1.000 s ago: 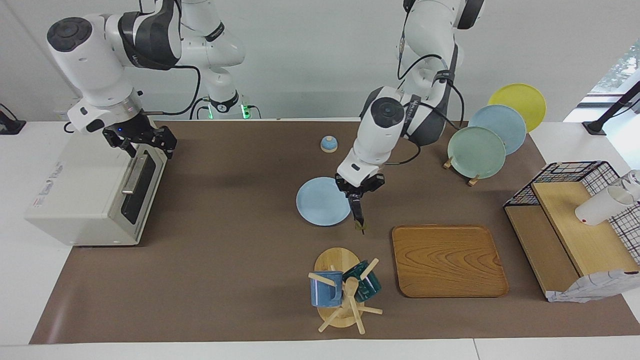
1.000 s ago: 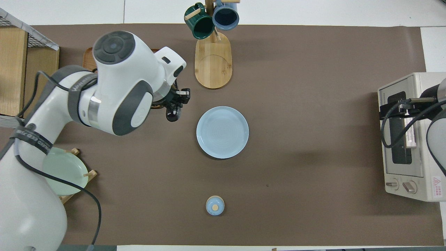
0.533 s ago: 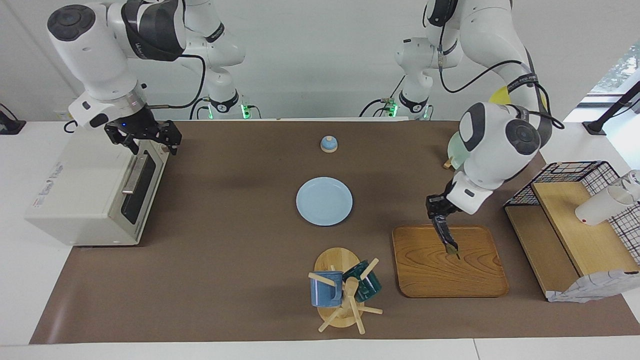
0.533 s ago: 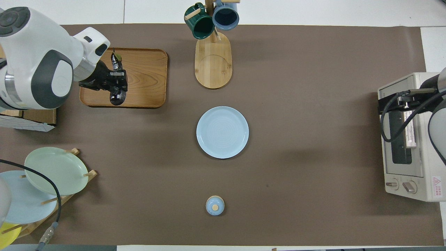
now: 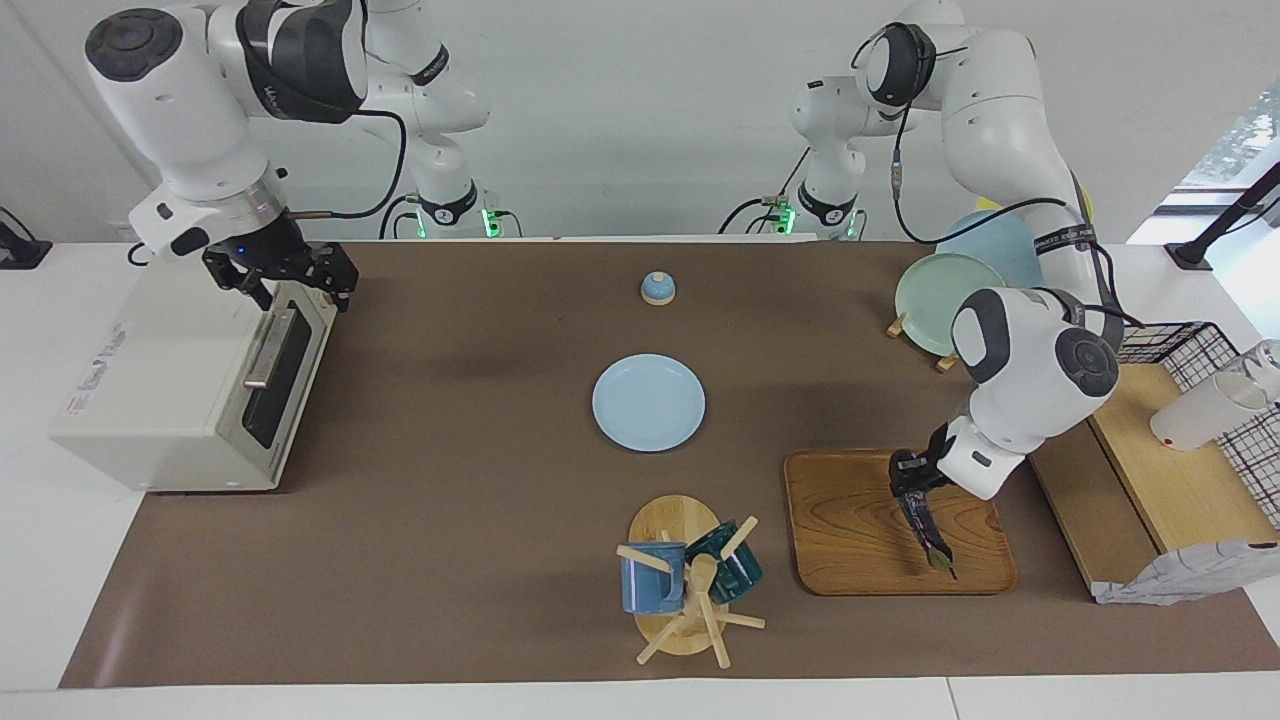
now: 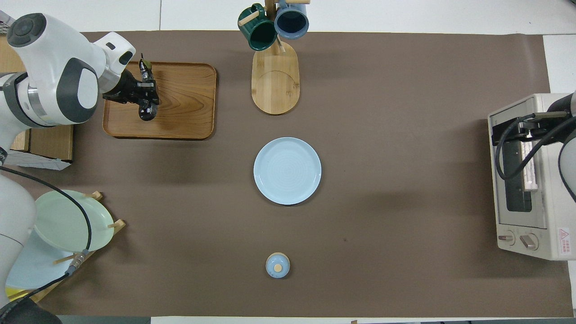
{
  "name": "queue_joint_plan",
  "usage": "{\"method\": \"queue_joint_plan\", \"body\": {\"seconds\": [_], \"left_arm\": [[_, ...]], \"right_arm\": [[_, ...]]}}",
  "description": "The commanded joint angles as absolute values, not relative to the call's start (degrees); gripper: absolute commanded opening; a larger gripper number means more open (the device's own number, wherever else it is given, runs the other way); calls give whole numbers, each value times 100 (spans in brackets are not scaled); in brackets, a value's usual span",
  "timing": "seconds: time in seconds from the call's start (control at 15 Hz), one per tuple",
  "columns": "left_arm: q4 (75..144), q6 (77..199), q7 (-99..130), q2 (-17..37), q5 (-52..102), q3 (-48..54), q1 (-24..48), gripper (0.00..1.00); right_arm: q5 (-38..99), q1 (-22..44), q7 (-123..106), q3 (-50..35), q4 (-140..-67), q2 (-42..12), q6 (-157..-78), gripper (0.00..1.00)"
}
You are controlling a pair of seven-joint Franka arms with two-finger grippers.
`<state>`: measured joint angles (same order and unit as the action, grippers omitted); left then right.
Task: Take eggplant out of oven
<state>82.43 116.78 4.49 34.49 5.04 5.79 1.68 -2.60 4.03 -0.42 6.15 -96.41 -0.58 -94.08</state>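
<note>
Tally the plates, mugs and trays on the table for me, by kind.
Plates: 4 (light blue plate lying flat; green plate, blue plate, yellow plate standing)
Mugs: 2 (green mug, blue mug)
Wooden tray: 1
Total: 7

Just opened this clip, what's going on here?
The left hand is shut on the eggplant and holds it over the wooden tray, stem end tilted down toward the tray, not yet set down. The right hand waits open over the oven, whose door looks closed. A light blue plate lies mid-table.
</note>
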Motion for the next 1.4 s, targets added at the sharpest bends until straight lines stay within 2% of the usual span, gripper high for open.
{"method": "queue_joint_plan", "body": {"seconds": [0.0,0.27,0.33,0.4,0.6,0.73,1.33], "left_arm": [[8270,11839,326,3472,343,580,193,0],[8358,11848,123,3437,334,580,184,0],[8358,11848,123,3437,334,580,193,28],[8332,11795,114,3428,334,580,202,99],[8166,11585,123,3393,316,571,150,100],[8174,11531,123,3104,334,571,141,100],[8244,9899,229,1233,334,387,18,100]], "right_arm": [[-97,299,-176,598,-9518,-106,-9308,100],[-105,89,-167,432,-9519,-106,-9343,100],[-97,18,-158,405,-9536,-97,-9325,100],[-97,18,-141,413,-9571,-88,-9325,100],[-97,9,-141,457,-9571,-79,-9299,100],[-97,9,-141,545,-9563,-79,-9325,100],[-88,44,-141,562,-9255,-70,-8921,100]]}}
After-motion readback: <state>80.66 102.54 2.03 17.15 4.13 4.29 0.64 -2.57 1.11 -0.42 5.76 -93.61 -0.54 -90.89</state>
